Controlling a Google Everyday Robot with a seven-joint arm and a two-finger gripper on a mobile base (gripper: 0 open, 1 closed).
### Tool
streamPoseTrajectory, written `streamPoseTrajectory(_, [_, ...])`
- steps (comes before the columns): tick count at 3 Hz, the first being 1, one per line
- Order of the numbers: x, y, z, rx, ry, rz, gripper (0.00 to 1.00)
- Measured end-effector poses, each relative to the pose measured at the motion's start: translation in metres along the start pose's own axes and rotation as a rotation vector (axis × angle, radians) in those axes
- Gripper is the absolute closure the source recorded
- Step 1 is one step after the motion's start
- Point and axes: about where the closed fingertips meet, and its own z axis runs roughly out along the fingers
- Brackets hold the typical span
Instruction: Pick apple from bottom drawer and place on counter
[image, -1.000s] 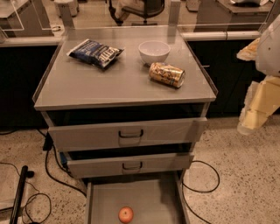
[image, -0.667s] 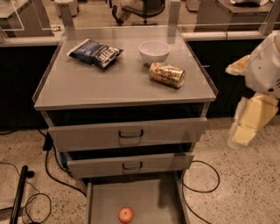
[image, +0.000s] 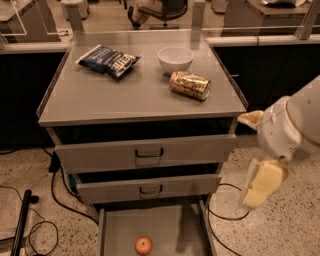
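Gripper (image: 263, 181) hangs off to the rt of the cabinet, over the speckled floor (image: 292, 227), approx level w/ the middle drawer (image: 105, 191) & apart from it. Its pale yellow part points down below the arm's bulky white body (image: 296, 125). The gripper is fully open, & doesn't have hold of anything. A black cable (image: 225, 216) loops on the floor just below & left of it. Next in, the bottom drawer (image: 167, 225) is pulled well out, w/ the apple (image: 144, 245) sitting on its flat grey floor, a bit left of centre & clear of the side walls, well apart from the gripper. Above it the middle drawer & top drawer (image: 100, 156) each stick out a little, both w/ dark loop handles. Up on the worktop (image: 125, 97): a gold can (image: 189, 85) lying on its side towards the rt, a white bowl (image: 175, 59) just behind it, & a dark blue snack bag (image: 108, 60) at the back left. Behind the cabinet runs a pale ledge (image: 260, 41) w/ glass panels.
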Motion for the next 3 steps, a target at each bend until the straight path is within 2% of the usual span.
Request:
streamPoseTrajectory(1, [0.02,0.015,0.069,0.031,-0.031,0.04,0.0])
streamPoseTrajectory(2, [0.02,0.015,0.069,0.031,-0.031,0.04,0.0])
streamPoseTrajectory(3, [0.019,0.025,0.09,0.005,-0.01,0.049,0.0])
